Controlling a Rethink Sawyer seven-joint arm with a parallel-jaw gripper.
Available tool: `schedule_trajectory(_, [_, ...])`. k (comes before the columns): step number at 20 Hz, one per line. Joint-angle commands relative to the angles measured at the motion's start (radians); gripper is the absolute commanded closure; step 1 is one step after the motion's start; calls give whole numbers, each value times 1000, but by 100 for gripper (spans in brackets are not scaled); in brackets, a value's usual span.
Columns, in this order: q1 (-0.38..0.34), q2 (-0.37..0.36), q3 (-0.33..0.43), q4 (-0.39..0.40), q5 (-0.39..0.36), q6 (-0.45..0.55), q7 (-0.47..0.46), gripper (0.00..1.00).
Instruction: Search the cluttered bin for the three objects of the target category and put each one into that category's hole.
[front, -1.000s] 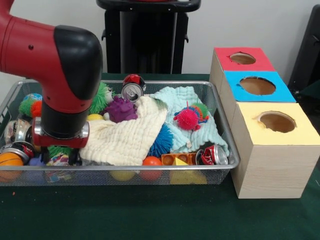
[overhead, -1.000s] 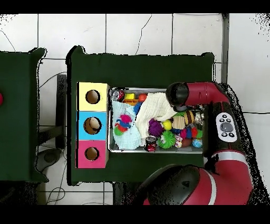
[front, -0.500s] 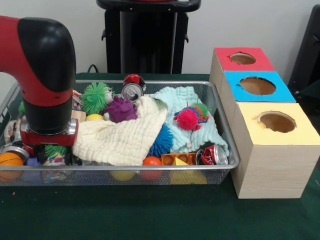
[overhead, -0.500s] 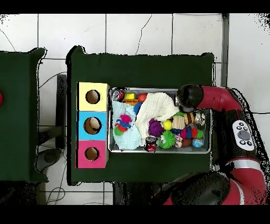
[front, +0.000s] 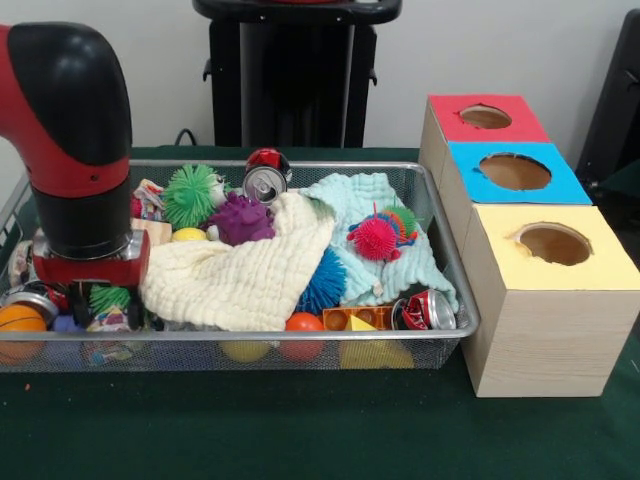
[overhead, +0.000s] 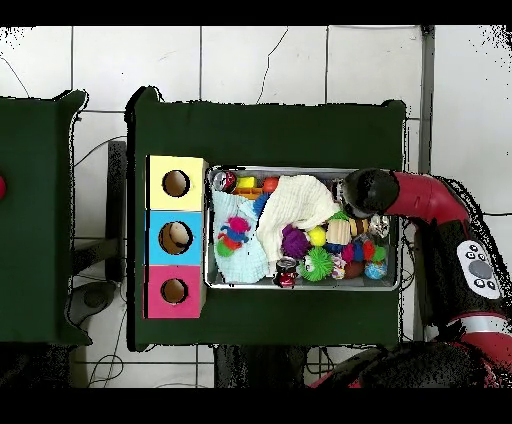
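Three holes face us in the front view, one each in the red box (front: 487, 118), the blue box (front: 515, 171) and the yellow box (front: 553, 244), ranked back to front at the bin's three o'clock side. We see the wire bin (front: 300, 345) heaped full. A cream cloth (front: 240, 275) sprawls across its middle and a pale green cloth (front: 385, 255) lies beside it toward three o'clock, both draped over other items (likely hiding some). A tipped can (front: 265, 183) shows its silver top at twelve o'clock, and a crushed can (front: 427, 310) lies near the five o'clock corner. Spiky toys are scattered about: a green one (front: 192, 195), a purple one (front: 241, 219) and a pink one (front: 376, 238) on the green cloth. An orange ball (front: 20, 320) sits at eight o'clock. The arm (front: 75, 150) plunges into the nine o'clock end, wrist vertical, we judge for a reach straight down among the clutter. Its gripper shows below the wrist housing; its fingers are wide open.

From overhead, turned half round, the boxes sit at the bin's nine o'clock and the arm enters from three o'clock, its dark wrist over the bin's two o'clock corner. We cannot name the target category from these views; if cans, at least three show.
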Motion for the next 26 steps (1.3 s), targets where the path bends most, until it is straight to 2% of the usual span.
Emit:
schedule_trajectory(1, [-38,111,125,127,-78,-185,-278,0])
schedule_trajectory(5, [-55,114,148,138,-91,-219,-266,0])
schedule_trajectory(6, [-59,115,153,141,-94,-227,-263,100])
schedule_trajectory(19, [-68,121,179,148,-133,-259,-254,100])
schedule_trajectory(23, [-48,116,164,131,-132,-235,-225,100])
schedule_trajectory(26, [-49,96,167,136,-113,-192,-237,100])
